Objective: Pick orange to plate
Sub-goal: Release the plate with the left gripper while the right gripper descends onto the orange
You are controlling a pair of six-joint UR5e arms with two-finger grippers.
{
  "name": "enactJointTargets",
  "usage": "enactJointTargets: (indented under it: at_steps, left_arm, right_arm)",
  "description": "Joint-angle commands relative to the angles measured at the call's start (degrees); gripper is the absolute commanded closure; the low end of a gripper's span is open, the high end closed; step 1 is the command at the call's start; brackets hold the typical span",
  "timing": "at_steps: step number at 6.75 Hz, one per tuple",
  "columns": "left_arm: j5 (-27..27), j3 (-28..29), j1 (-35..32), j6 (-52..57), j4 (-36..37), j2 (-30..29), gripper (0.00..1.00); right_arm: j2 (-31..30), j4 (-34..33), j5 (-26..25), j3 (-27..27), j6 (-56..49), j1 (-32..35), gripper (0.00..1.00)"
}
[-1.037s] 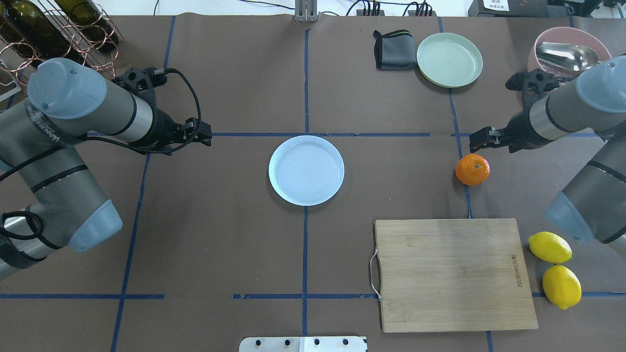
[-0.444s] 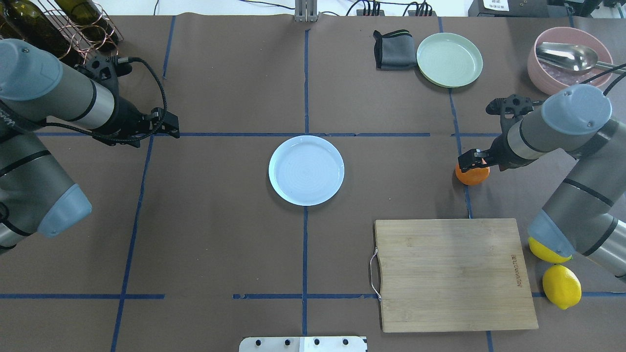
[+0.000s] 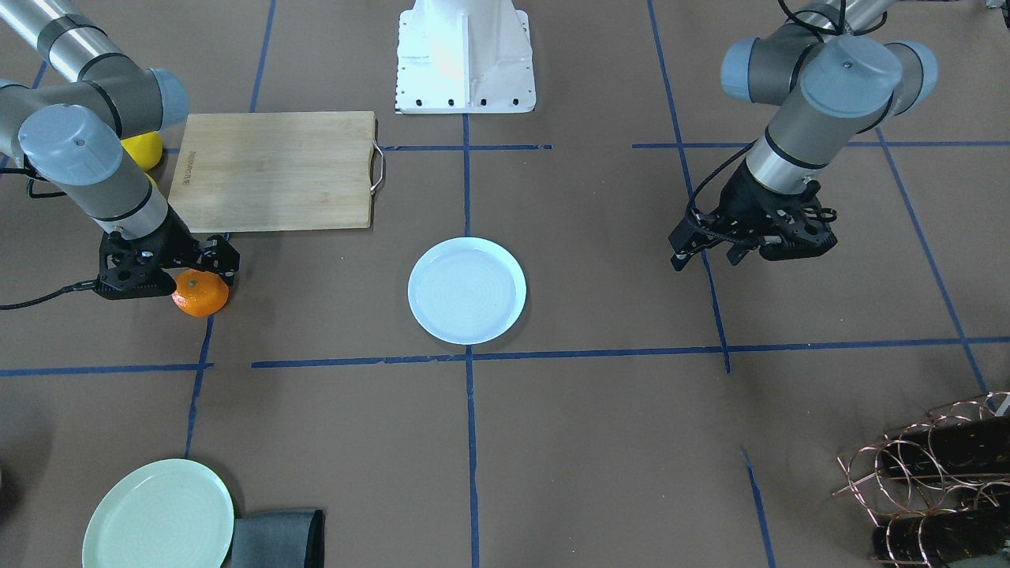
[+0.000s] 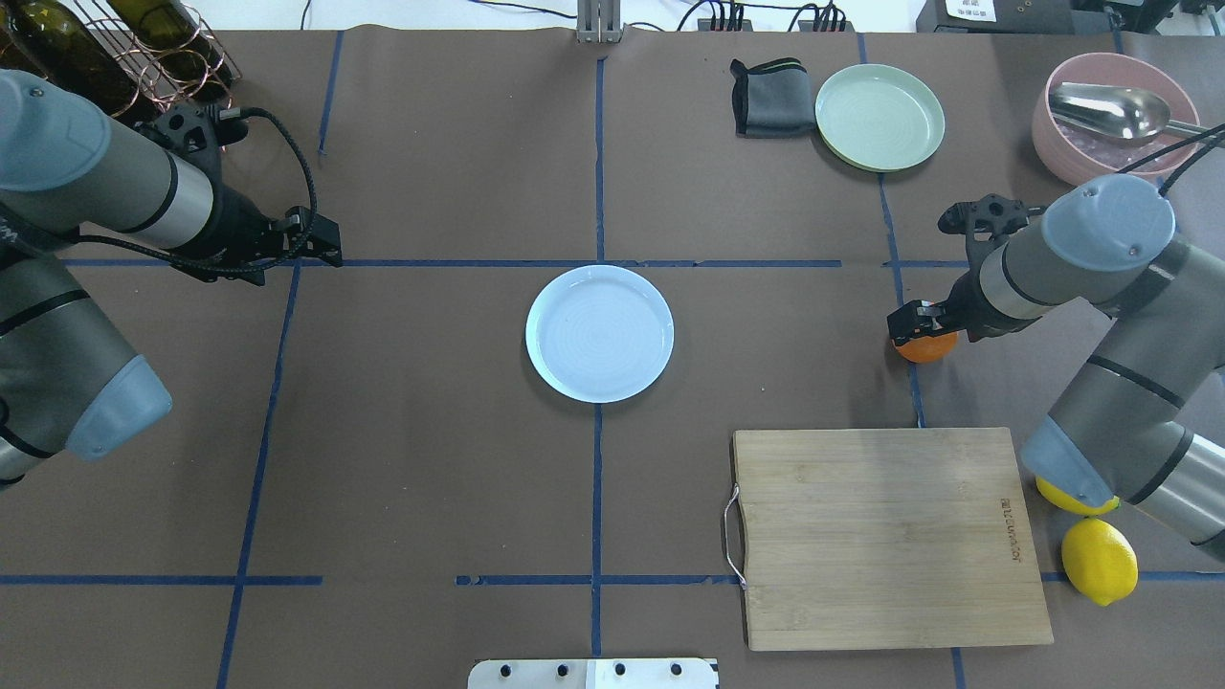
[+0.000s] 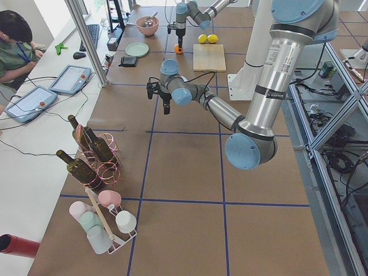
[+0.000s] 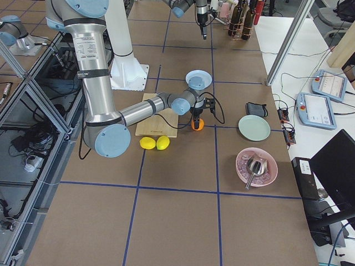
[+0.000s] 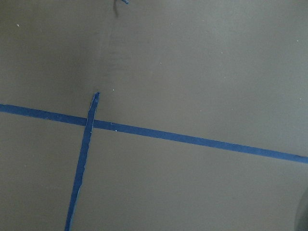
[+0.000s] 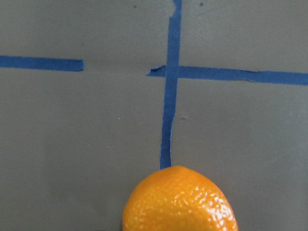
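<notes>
Dimpled, round orange point(image 4: 926, 348) on the brown paper tabletop point(image 4: 431, 431), on a blue tape line point(image 8: 168, 96), well apart from the smooth, rimmed bluish-white plate point(image 4: 599, 333). My right claw point(image 4: 914, 322) sits low over the fruit; I cannot tell whether it grips. My left claw point(image 3: 705, 254) hangs with jaws parted and nothing between them.

Small bright orange point(image 4: 926, 350) on the table point(image 4: 431, 459), well apart from round pale-blue plate point(image 4: 599, 333)

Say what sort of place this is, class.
Probably a robotics lab: a left arm and right arm work at a table gridded with blue tape, while an operator sits beside teach pendants.
</notes>
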Motion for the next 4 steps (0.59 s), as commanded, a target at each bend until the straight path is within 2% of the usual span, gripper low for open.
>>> enactJointTargets:
  at_steps: [1, 3, 4]
  left_arm:
    - [-0.01, -0.05, -0.08, 0.01, -0.03, 0.36, 0.00]
    - [-0.01, 0.04, -0.08, -0.08, -0.03, 0.36, 0.00]
    - [-0.01, 0.04, -0.08, -0.08, -0.03, 0.36, 0.00]
  right_arm:
    - [0.58, -0.01, 0.00, -0.81, -0.17, -0.06, 0.00]
    - [0.58, -0.01, -0.53, -0.72, -0.17, -0.06, 0.02]
    - [1.10, -0.10, -0.97, -0.72, -0.17, 0.03, 0.28]
